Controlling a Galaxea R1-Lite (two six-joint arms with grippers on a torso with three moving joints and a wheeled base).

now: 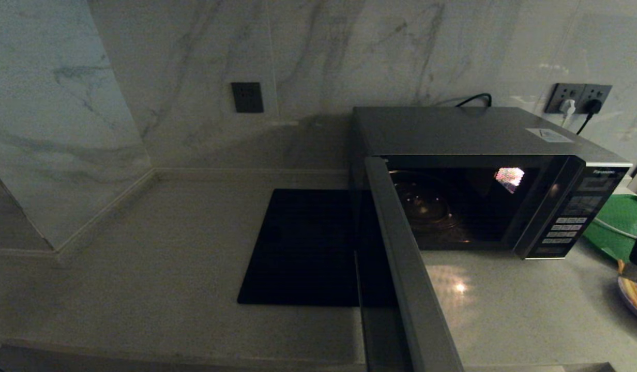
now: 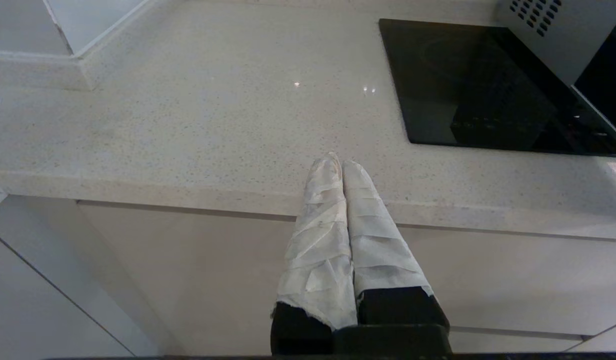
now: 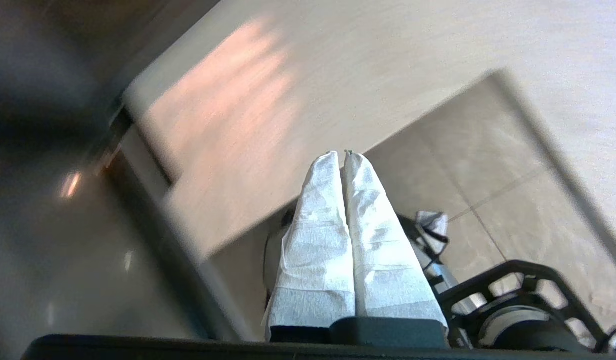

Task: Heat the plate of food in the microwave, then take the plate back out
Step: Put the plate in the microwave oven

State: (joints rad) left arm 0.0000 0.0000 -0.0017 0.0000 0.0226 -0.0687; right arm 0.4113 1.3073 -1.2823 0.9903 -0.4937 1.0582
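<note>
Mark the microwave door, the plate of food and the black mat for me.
microwave door (image 1: 406,268): head view, top edge of the open door.
plate of food (image 1: 636,302): head view, lilac rim at the frame's right edge, fries on it.
black mat (image 1: 298,248): head view, middle of its flat surface.

Microwave (image 1: 484,170) stood wide open, cavity mouth unblocked from the front. Door (image 1: 401,268) swung out across the worktop (image 1: 142,268), walling off the black mat (image 1: 298,248) side from the right. Open worktop in front of the cavity. Plate of food (image 1: 635,297) and green tray (image 1: 616,225) crowded at the far right edge.
</note>
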